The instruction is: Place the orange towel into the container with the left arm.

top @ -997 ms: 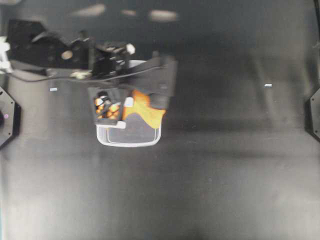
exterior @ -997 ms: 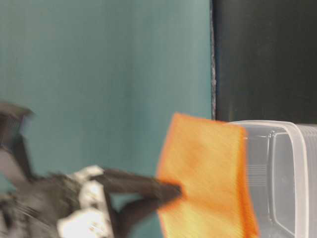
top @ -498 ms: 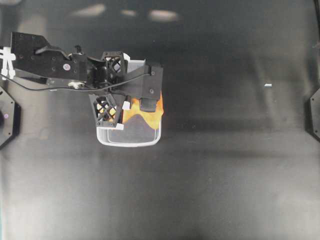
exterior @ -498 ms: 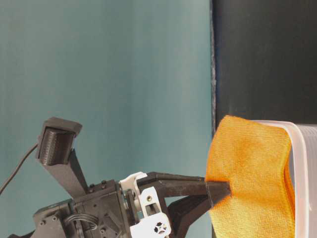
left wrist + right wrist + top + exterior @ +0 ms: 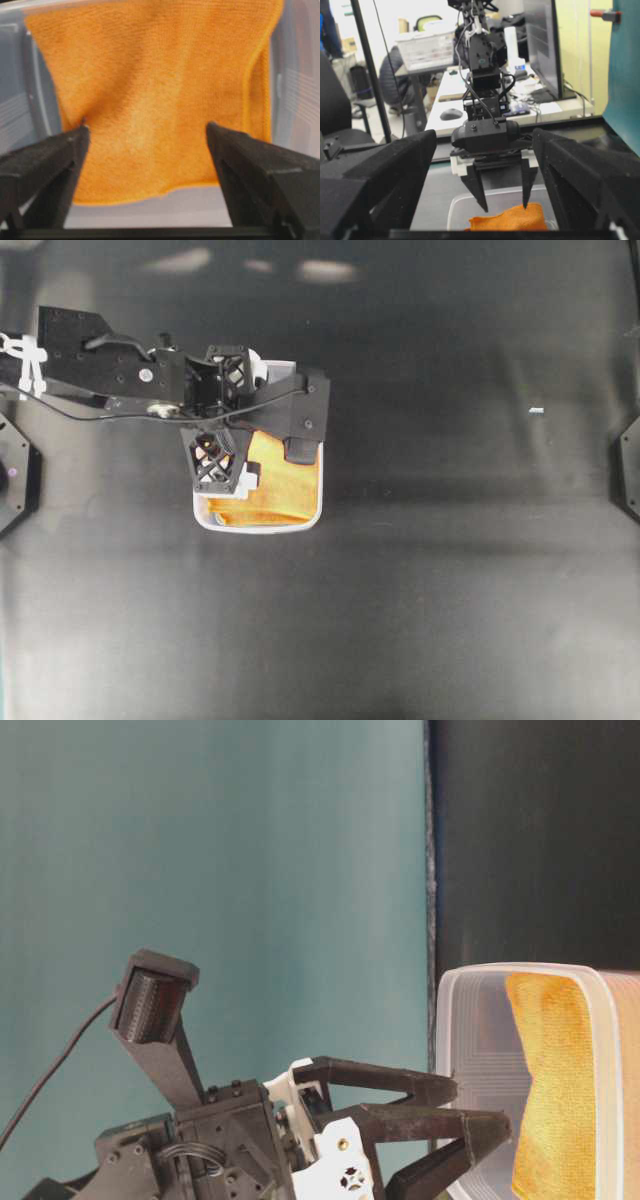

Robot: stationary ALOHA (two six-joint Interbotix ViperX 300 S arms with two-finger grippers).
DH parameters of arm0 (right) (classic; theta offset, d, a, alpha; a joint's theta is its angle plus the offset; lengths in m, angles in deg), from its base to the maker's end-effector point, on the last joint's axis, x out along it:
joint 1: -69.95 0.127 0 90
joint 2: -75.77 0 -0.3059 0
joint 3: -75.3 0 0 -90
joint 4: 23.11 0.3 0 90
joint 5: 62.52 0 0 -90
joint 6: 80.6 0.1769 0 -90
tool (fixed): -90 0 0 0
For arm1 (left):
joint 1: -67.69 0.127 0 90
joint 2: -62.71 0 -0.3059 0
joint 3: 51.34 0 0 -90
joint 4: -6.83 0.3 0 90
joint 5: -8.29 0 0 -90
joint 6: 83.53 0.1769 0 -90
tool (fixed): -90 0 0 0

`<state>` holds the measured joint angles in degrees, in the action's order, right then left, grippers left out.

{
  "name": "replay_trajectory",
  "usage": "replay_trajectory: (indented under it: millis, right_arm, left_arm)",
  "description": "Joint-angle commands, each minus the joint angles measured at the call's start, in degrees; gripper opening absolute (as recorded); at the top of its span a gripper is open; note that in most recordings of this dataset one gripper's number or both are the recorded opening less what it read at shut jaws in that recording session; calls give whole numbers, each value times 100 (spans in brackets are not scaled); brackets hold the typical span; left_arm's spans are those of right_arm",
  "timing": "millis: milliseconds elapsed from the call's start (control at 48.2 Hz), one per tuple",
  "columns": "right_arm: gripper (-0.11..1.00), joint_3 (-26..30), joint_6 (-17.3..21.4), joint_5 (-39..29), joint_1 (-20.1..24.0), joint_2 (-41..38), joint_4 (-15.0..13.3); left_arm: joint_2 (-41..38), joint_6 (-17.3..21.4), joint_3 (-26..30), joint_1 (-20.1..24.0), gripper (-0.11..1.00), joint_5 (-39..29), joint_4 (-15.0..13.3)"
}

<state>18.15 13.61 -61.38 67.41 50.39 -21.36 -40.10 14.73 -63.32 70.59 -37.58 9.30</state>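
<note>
— Where are we seeing the towel [image 5: 282,480]?
— Lying inside the tub [image 5: 258,526], left of centre overhead.
— And our left gripper [image 5: 145,132]?
— Moving slowly over it, jaws spread apart, gripping nothing. The right gripper [image 5: 485,165] is gaping too.

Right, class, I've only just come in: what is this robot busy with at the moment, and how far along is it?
The left arm's tool is moving slowly over the clear plastic container with its jaws spread wide and nothing between them. The orange towel lies inside the container, free of the fingers, so the drop looks done. The right arm's tool is also open and empty, parked away from the container and facing it from across the black table.
</note>
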Motion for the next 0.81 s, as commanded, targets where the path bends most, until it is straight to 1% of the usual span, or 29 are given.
replay_trajectory:
  millis: [0, 166, 291, 436, 561, 789]
  right_arm:
    - [76, 44, 9, 35, -18, -70, 0]
    - [76, 35, 9, 26, -18, -62, 0]
    - [76, 35, 9, 44, -18, -62, 0]
    - [76, 26, 18, 26, -18, -53, 0]
    - [76, -9, 18, 26, -18, -53, 0]
    - [76, -9, 18, 26, -18, -53, 0]
  left_arm:
    - [123, 26, 308, -35, 91, -185, 18]
    - [510, 0, 896, -88, 90, -712, 18]
    - [958, -53, 1134, -176, 89, -835, 9]
    - [1512, -53, 1020, -193, 89, -835, 9]
    - [1960, -35, 747, -193, 89, -809, 18]
    - [2320, -53, 343, -220, 89, -290, 9]
